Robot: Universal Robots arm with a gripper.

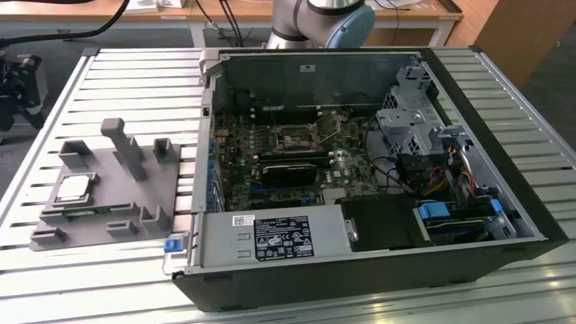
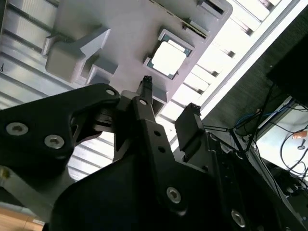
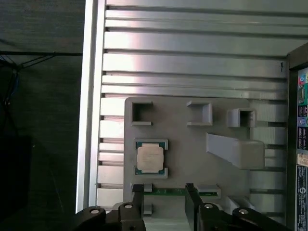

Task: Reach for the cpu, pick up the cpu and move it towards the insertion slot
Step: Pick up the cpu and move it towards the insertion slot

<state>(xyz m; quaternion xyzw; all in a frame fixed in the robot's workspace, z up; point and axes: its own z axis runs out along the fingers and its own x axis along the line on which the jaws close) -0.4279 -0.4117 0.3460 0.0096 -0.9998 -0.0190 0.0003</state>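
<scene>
Overhead, the gripper (image 3: 164, 201) hangs apart from the grey tray (image 3: 192, 144), its two black fingers (image 3: 138, 199) spread wide with nothing between them; the second wrist view shows the gripper (image 2: 168, 101) from the side, and the gap between its tips holds only open air. The cpu (image 3: 150, 158) lies flat in a square recess of the tray, silvery top up. Low grey lips hold two of its opposite edges and the other two edges are free. A narrow green memory stick (image 3: 166, 192) lies in a slot just beside it, toward the tray's edge. In the exterior view the cpu (image 1: 75, 187) sits on the tray's left part, and a tall grey post (image 1: 126, 152) stands near it on the exterior view's right, not touching. The tray rests on a slatted aluminium table (image 1: 135, 88), with bare slats around its outer sides and its other edge just beside the wall of the open computer case (image 1: 360, 283). The insertion slot (image 1: 295, 138) lies on the board inside that case, well apart from the cpu and uncovered from above. A long dark card (image 1: 288, 172) lies just beside it, with cables (image 1: 396, 179) farther to the exterior view's right.
</scene>
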